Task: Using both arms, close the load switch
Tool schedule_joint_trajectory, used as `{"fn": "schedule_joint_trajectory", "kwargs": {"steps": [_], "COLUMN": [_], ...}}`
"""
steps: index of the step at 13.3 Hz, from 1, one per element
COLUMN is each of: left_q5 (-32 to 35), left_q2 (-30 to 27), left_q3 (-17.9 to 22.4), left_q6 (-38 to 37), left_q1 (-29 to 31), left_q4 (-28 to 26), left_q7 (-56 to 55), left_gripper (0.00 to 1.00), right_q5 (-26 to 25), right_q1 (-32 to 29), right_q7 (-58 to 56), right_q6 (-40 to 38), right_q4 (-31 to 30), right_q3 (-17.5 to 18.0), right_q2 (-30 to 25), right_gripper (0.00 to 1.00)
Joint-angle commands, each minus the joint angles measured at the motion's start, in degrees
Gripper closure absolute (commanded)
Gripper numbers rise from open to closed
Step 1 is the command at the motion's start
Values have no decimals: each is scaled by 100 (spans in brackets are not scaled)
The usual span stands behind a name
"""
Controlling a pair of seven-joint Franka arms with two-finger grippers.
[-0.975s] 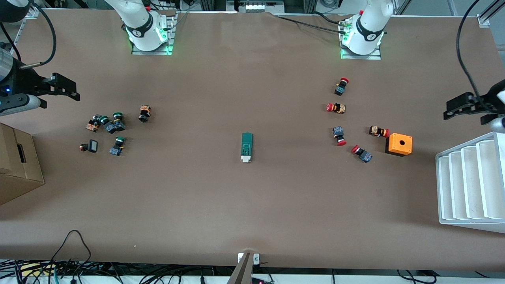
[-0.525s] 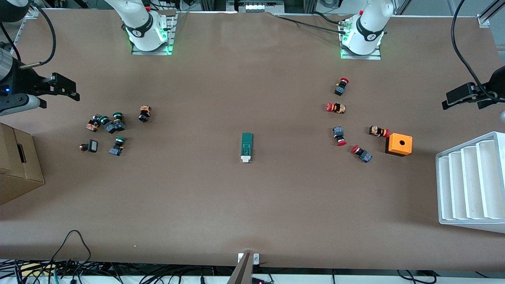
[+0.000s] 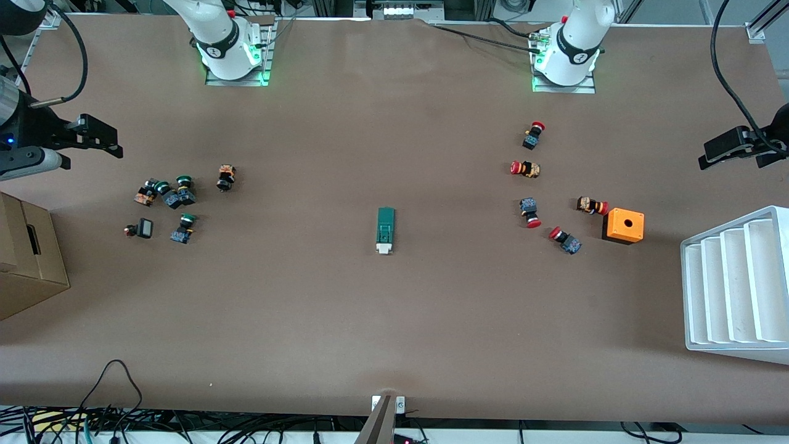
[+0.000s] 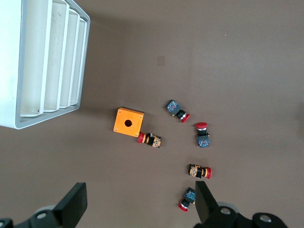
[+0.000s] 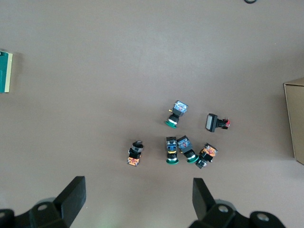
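The load switch (image 3: pixel 385 230), a narrow dark-green block with a white tab at the end nearer the front camera, lies alone mid-table. One long side of it shows at the edge of the right wrist view (image 5: pixel 4 71). My left gripper (image 3: pixel 715 154) hangs open and empty high over the left arm's end of the table, over bare table beside the red push buttons (image 4: pixel 140 206). My right gripper (image 3: pixel 103 139) hangs open and empty over the right arm's end, above the green push buttons (image 5: pixel 137 197). Both are far from the switch.
Several red-capped buttons (image 3: pixel 530 213) and an orange box with a hole (image 3: pixel 623 226) lie toward the left arm's end, beside a white slotted tray (image 3: pixel 733 290). Several green-capped buttons (image 3: pixel 175 197) and a cardboard box (image 3: pixel 28 259) are at the right arm's end.
My left gripper has drifted a little toward the bases. My right gripper has barely shifted. The switch has not moved.
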Motion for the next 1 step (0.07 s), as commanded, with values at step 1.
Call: {"fn": "schedule_joint_trajectory", "kwargs": {"steps": [1], "left_q5": [127], "left_q2": [-97], "left_q3": [-16], "left_q6": [22], "left_q1": [-6], "left_q4": [-69], "left_q7": [154], "left_gripper": [0], "right_q5": [-110], "right_q1": [10], "right_q7": [-73], "right_q6": [-93], "right_q4": [123], "right_q3": [9], "right_q2": [34], "right_gripper": [1]}}
